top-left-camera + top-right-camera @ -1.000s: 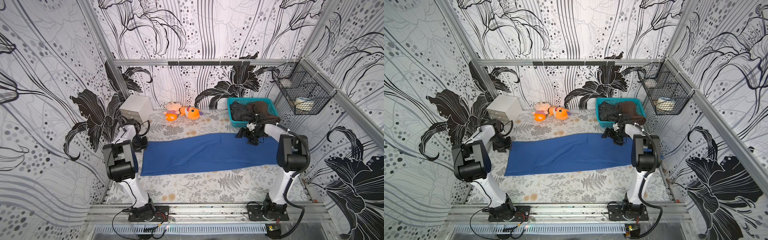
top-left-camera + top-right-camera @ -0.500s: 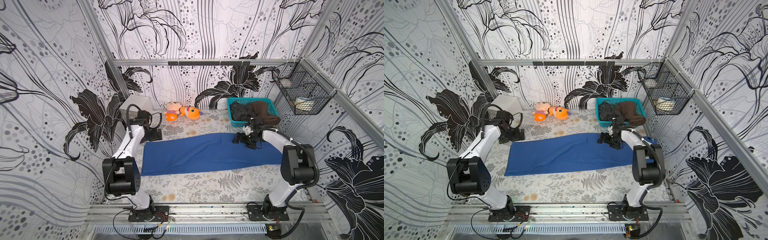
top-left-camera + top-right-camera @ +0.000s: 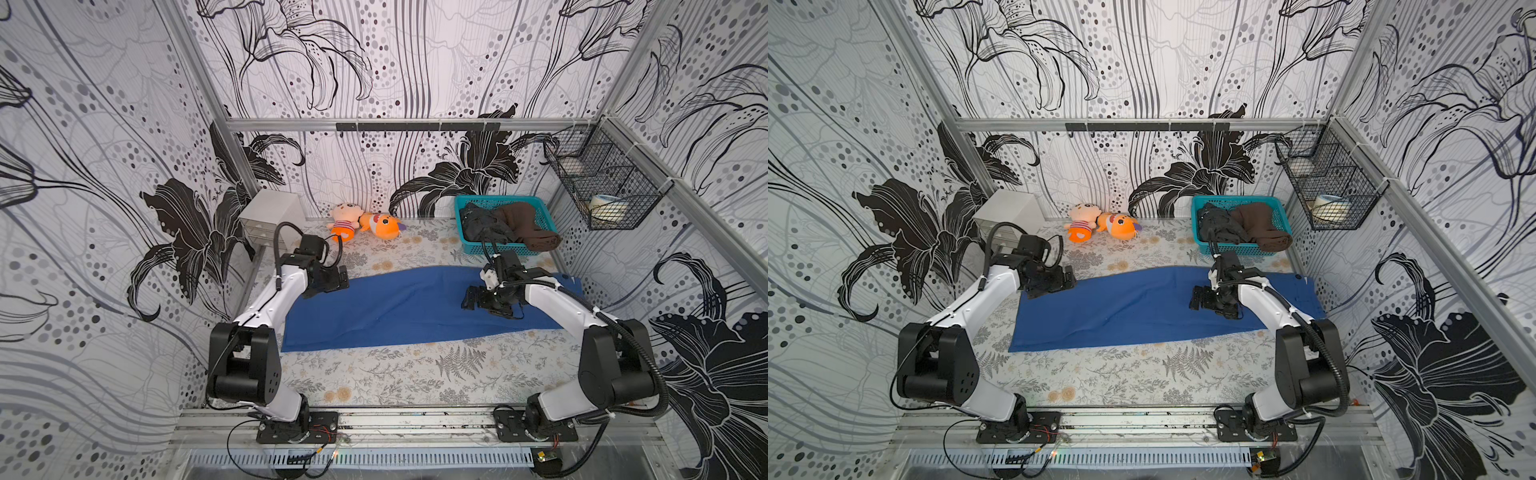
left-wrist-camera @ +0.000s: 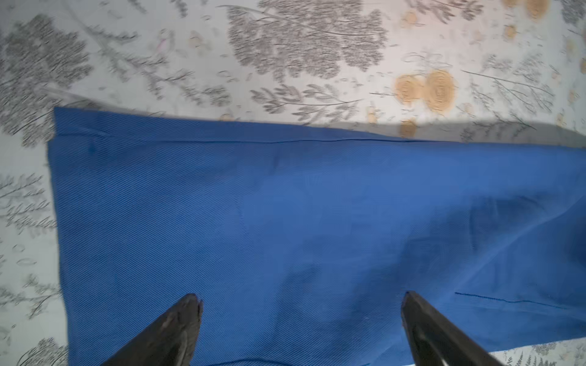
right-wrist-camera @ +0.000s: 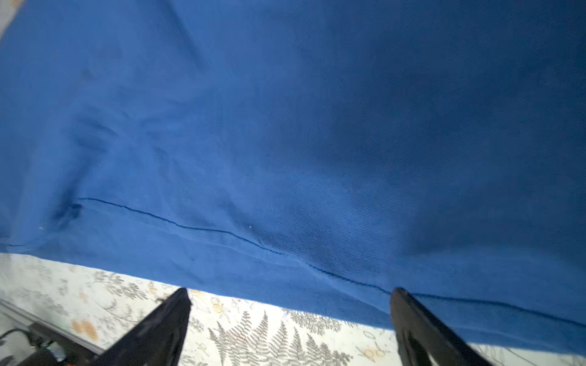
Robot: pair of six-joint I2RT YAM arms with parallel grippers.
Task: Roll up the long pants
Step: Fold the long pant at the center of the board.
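The long pants (image 3: 395, 307) (image 3: 1133, 307) are royal blue and lie flat in a long strip running left to right across the flowered table. My left gripper (image 3: 343, 278) (image 3: 1069, 278) hovers over their far left corner, open. In the left wrist view, blue cloth (image 4: 285, 206) fills the wide gap of the left gripper (image 4: 299, 298), which holds nothing. My right gripper (image 3: 467, 299) (image 3: 1194, 297) hangs open over the right part of the pants. In its wrist view the right gripper (image 5: 290, 293) spans the pants' edge (image 5: 285, 126) and the tablecloth.
A teal basket (image 3: 459, 208) at the back right holds a dark grey garment (image 3: 482, 226) and a brown garment (image 3: 528, 228). Two plush toys (image 3: 361, 224) lie at the back, beside a white drawer box (image 3: 270, 212). A wire basket (image 3: 602, 191) hangs on the right wall.
The left gripper has opened and swung from the table's left edge to over the pants' far left corner. The right gripper has moved left and nearer over the pants.
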